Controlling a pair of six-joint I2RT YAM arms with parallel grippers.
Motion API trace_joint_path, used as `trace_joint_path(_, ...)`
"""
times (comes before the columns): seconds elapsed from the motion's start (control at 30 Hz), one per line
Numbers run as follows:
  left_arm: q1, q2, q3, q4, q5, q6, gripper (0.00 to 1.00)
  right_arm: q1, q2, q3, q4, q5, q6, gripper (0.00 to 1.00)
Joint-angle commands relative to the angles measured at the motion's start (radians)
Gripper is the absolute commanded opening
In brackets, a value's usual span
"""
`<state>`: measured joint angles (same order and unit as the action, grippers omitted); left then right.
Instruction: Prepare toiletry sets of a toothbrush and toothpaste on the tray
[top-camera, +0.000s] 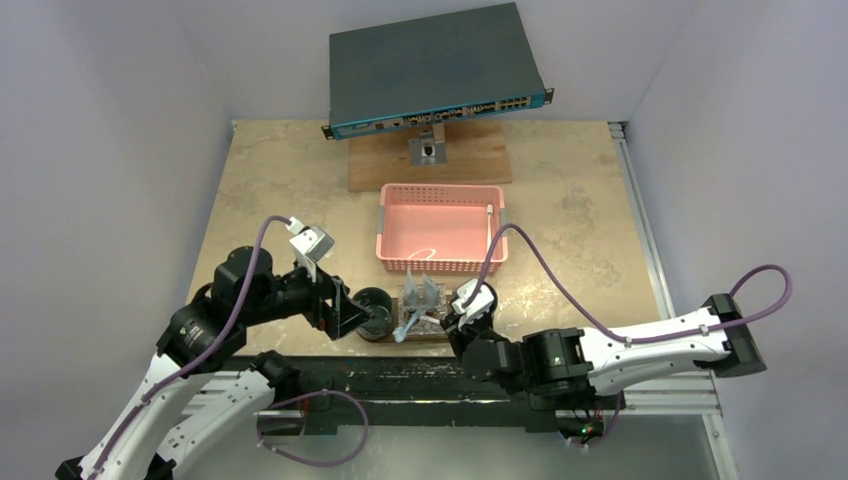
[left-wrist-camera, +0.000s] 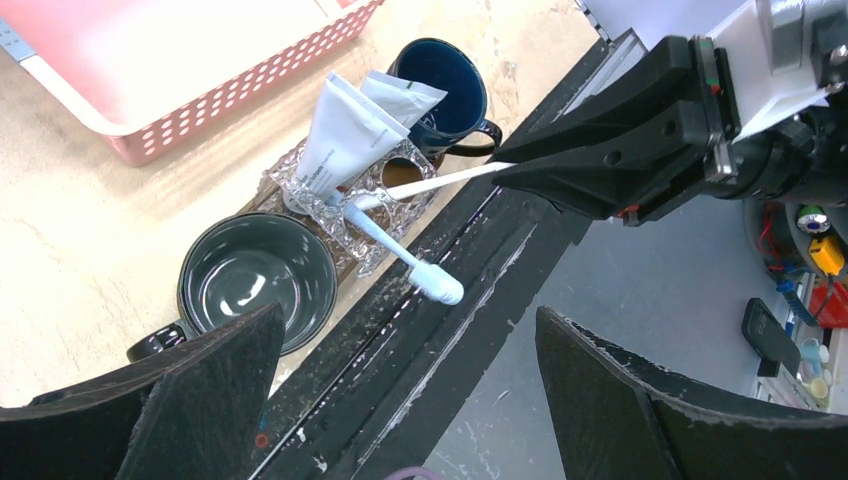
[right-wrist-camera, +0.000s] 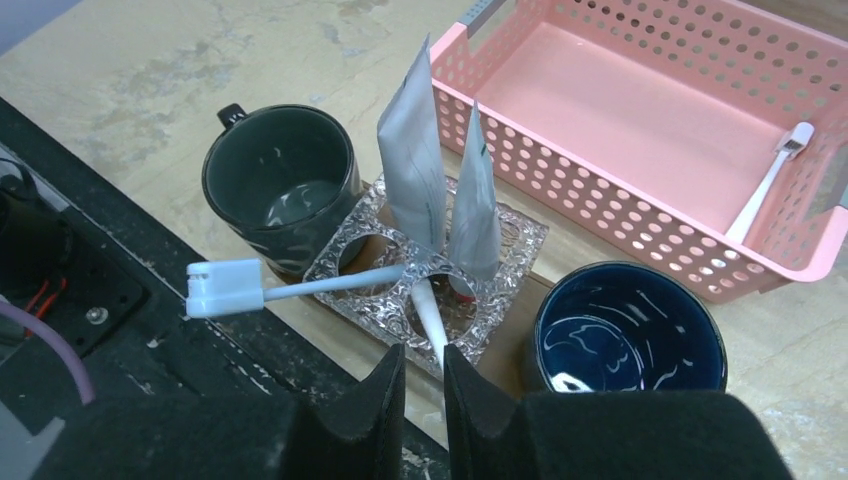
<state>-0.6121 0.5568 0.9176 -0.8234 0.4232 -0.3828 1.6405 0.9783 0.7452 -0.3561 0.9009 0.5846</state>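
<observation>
A clear glass holder (right-wrist-camera: 510, 235) sits on the wooden tray (right-wrist-camera: 548, 272). Two grey toothpaste tubes (right-wrist-camera: 412, 160) stand upright in its holes. A pale-blue toothbrush (right-wrist-camera: 330, 283) leans from one hole, its head over the table's black front edge. A white toothbrush (right-wrist-camera: 430, 320) stands with one end in another hole. Its other end lies between the jaws of my right gripper (right-wrist-camera: 423, 365), which are slightly open; it rests against one finger. My left gripper (left-wrist-camera: 408, 330) hangs wide open and empty over the tabletop, beside the grey mug (left-wrist-camera: 258, 280).
A dark-blue mug (right-wrist-camera: 628, 340) stands at the tray's right end. Just behind the tray, the pink basket (right-wrist-camera: 640, 120) holds one more white toothbrush (right-wrist-camera: 765, 190). A network switch (top-camera: 435, 70) on a wooden stand sits at the back.
</observation>
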Motion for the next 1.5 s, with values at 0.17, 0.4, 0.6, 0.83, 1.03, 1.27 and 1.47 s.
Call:
trace_joint_path(0.17, -0.001, -0.001, -0.011, 0.042, 0.016, -0.011, 0.95, 0.065, 0.076, 0.040, -0.074, 0.155, 0.096, 0.21)
trace_joint_path(0.4, -0.001, 0.000, -0.016, 0.049, 0.022, -0.018, 0.95, 0.077, 0.072, 0.050, -0.093, 0.175, 0.106, 0.22)
trace_joint_path(0.6, 0.000, 0.003, -0.013, 0.053, 0.024, -0.020, 0.95, 0.078, 0.038, 0.059, -0.118, 0.195, 0.121, 0.24)
trace_joint_path(0.83, -0.001, 0.016, 0.001, 0.051, 0.030, -0.022, 0.95, 0.077, -0.011, 0.092, -0.187, 0.214, 0.150, 0.33)
trace_joint_path(1.03, -0.001, 0.025, 0.030, 0.033, 0.000, -0.013, 0.95, 0.077, -0.038, 0.142, -0.251, 0.230, 0.143, 0.40)
trace_joint_path(1.27, -0.001, 0.062, 0.087, 0.005, -0.061, 0.010, 0.95, -0.013, -0.085, 0.183, -0.234, 0.209, 0.026, 0.47)
trace_joint_path(1.47, -0.001, 0.112, 0.149, -0.006, -0.152, 0.016, 0.97, -0.218, -0.096, 0.197, -0.097, 0.044, -0.191, 0.50)
